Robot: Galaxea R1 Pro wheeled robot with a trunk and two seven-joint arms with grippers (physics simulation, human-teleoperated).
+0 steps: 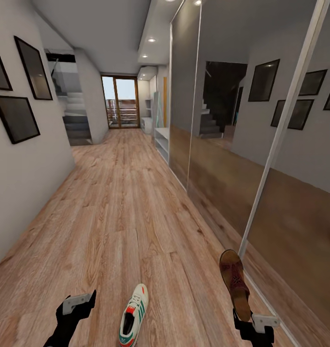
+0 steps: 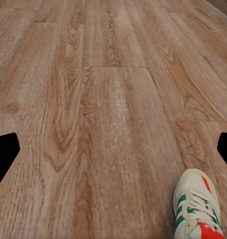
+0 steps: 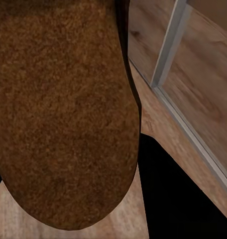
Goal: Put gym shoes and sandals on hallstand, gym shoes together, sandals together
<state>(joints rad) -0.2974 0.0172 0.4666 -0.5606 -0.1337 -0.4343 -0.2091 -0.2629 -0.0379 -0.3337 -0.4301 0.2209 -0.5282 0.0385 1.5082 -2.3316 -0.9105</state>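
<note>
Our right claw [image 1: 246,319] gripped a sandal [image 1: 235,283] by its heel. Left claw [image 1: 79,303] hung wide open, empty! One gym shoe [image 1: 133,315] sat on the corridor floor [image 1: 121,212].

The gym shoe [image 1: 133,315] is white with green stripes and a red-orange tongue patch. The sandal [image 1: 236,283] is brown. The corridor floor [image 1: 121,212] shows light brown wood grain. The hallstand [image 1: 161,140] is light grey.

**Wood-plank corridor floor with 1 sneaker on it**

The light brown wood-grain floor [image 1: 121,212] runs down the corridor. 1 white gym shoe [image 1: 133,315] with green stripes and red-orange patches lies directly on the planks, toe pointing away.
</note>
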